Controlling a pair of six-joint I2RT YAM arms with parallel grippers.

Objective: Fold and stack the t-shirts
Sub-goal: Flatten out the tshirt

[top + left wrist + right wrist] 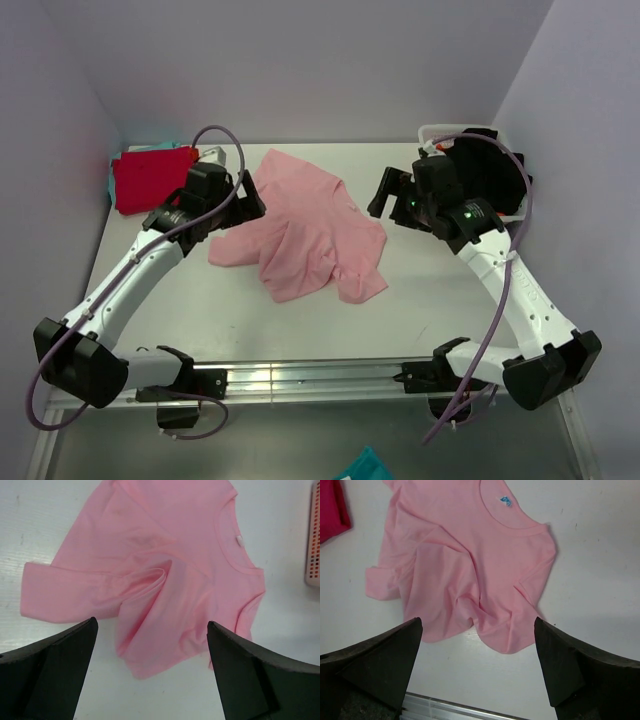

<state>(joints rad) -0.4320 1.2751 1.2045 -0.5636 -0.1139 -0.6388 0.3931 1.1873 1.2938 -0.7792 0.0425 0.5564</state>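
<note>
Your left gripper (151,625) has its jaws spread wide with nothing between them, and it hangs over the left side of the pink t-shirt (305,235). Your right gripper (477,625) is just as wide and empty, poised off the shirt's right edge over bare table (430,300).

The surface is plain white, with a metal rail (300,378) along its near edge. Pale lilac walls (300,60) close in the far side and both flanks.

The pink shirt lies rumpled mid-table between the two grippers, with a raised fold across its body. Its long axis runs diagonally from far left to near right. The neckline sits on the right-hand side, facing your right gripper, and one sleeve trails out to the near left.

The red t-shirt (150,180) lies as a compact patch in the far left corner, apart from the pink one. The edge of a pink mesh basket (314,540) shows beyond the shirt's neck side. Some teal cloth (365,468) shows below the rail.
</note>
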